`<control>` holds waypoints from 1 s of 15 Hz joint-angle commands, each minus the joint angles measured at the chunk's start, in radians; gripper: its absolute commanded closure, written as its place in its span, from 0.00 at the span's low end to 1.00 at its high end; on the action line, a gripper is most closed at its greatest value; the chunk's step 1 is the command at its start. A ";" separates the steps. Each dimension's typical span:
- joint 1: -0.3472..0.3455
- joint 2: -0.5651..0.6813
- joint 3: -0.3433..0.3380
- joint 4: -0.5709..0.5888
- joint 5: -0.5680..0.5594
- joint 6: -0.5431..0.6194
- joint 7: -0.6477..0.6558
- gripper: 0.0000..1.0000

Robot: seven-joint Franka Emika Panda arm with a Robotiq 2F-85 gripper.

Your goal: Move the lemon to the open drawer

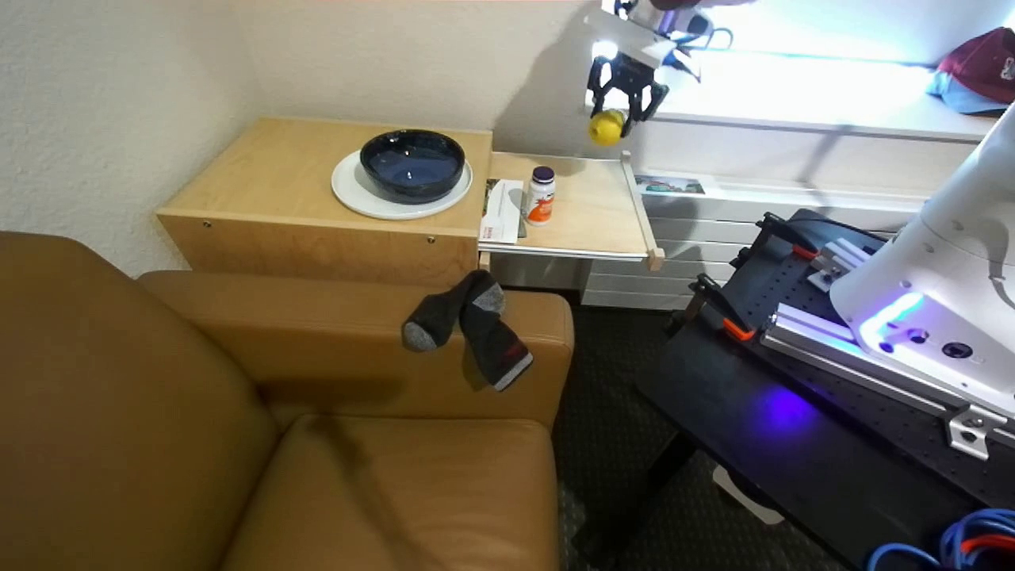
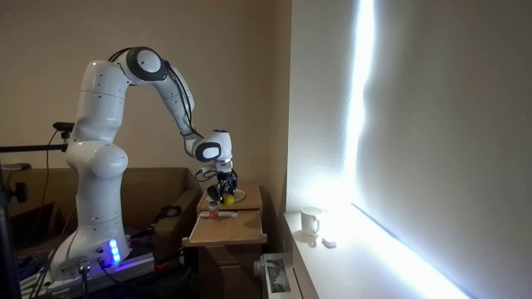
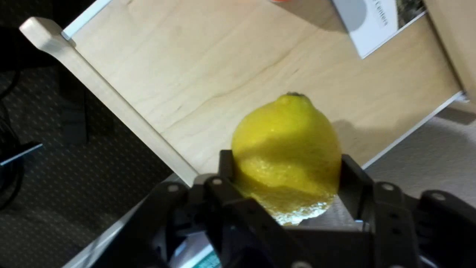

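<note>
Lemon (image 3: 286, 149) up in the air, gripped on both sides by the claw (image 3: 287, 170), higher than the open drawer (image 1: 599, 198) & apart from it; wrist view has it against the drawer's board. Upright pill btl (image 1: 541, 198) w/ dark cap + printed leaflet (image 1: 501, 212) on drawer; dk blue bowl (image 1: 412, 165) on white plate (image 1: 349, 193) atop adjoining wooden desk (image 1: 277, 162)

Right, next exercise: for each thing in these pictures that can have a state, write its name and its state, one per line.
Drawer: pulled open
Lemon: held in the air, not yet in the drawer
Gripper: closed on the lemon
Pill bottle: capped, upright in the drawer
Plate: flat on the side table
Bowl: upright on the plate
Socks: draped over the sofa arm
Mug: upright on the windowsill
Robot base lights: lit blue
</note>
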 commanded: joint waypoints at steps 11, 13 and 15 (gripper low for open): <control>-0.026 0.238 0.029 0.069 0.197 0.123 0.062 0.56; -0.012 0.277 0.009 0.113 0.212 0.134 0.102 0.56; -0.010 0.314 0.007 0.162 0.224 0.129 0.139 0.56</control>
